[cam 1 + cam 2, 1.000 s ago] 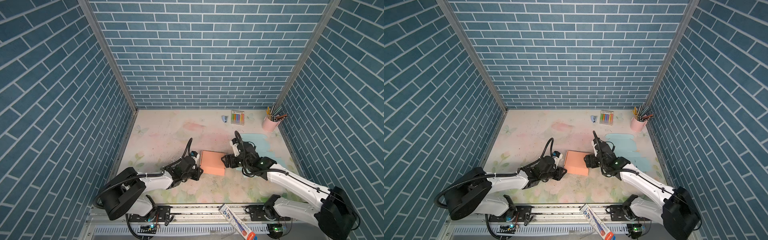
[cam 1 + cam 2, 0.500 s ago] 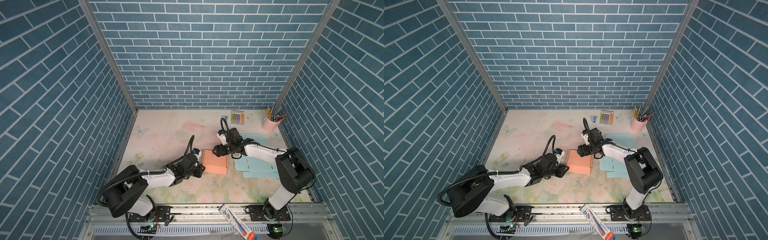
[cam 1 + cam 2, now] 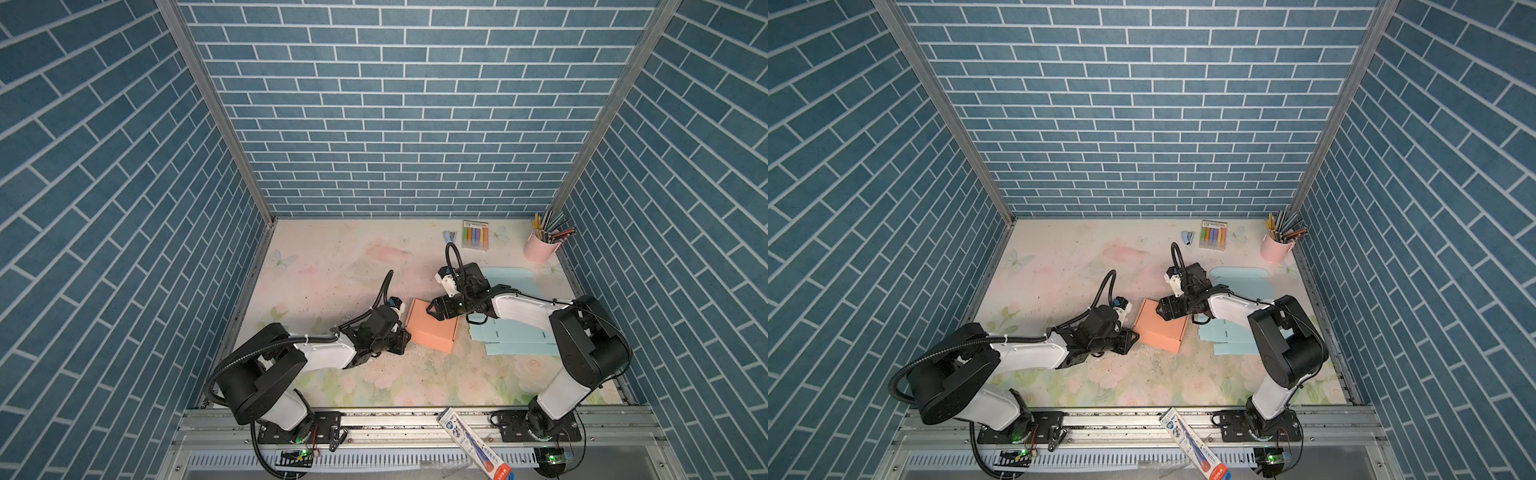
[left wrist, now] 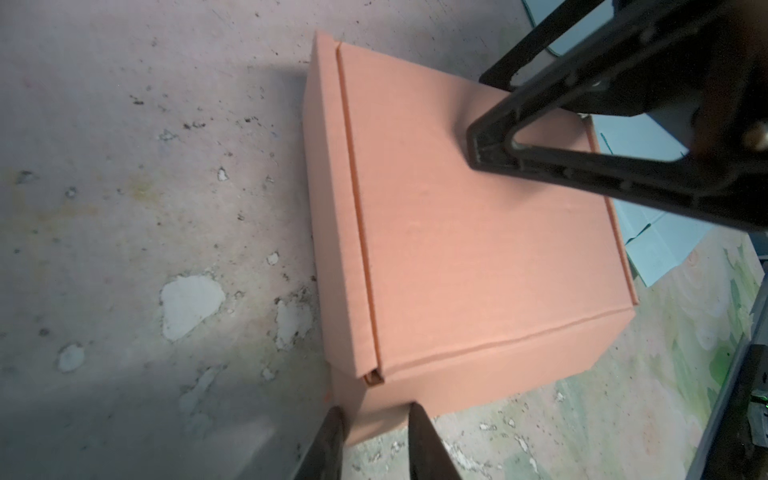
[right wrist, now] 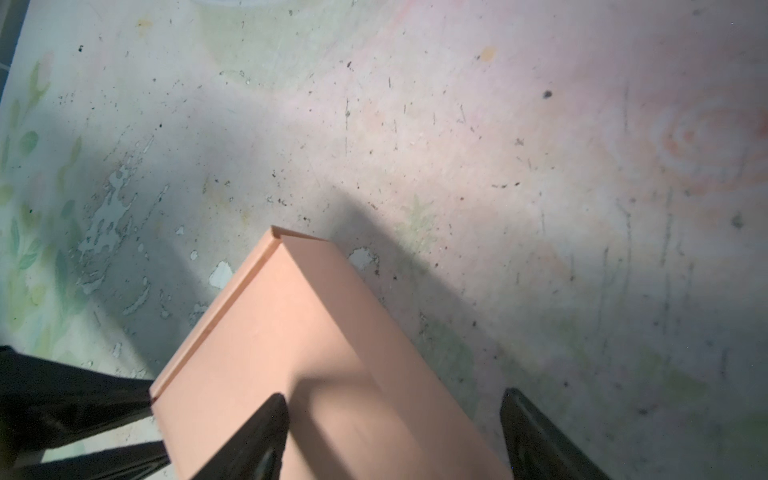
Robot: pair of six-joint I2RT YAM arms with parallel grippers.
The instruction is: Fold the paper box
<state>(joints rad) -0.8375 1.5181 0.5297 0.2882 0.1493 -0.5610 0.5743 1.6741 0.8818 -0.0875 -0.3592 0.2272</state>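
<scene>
Paper box (image 3: pixel 428 336) sits closed on the floral table (image 3: pixel 332 270).

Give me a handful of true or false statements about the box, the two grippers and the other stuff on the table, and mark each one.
1. The paper box is folded shut. True.
2. The right gripper is shut tight. False: its jaws stand open, with one finger above the paper box.
3. The left gripper pinches a corner of the paper box. True.
4. The pink cup is empty. False: it holds pencils.
5. Flat light blue sheets lie beside the paper box. True.
</scene>
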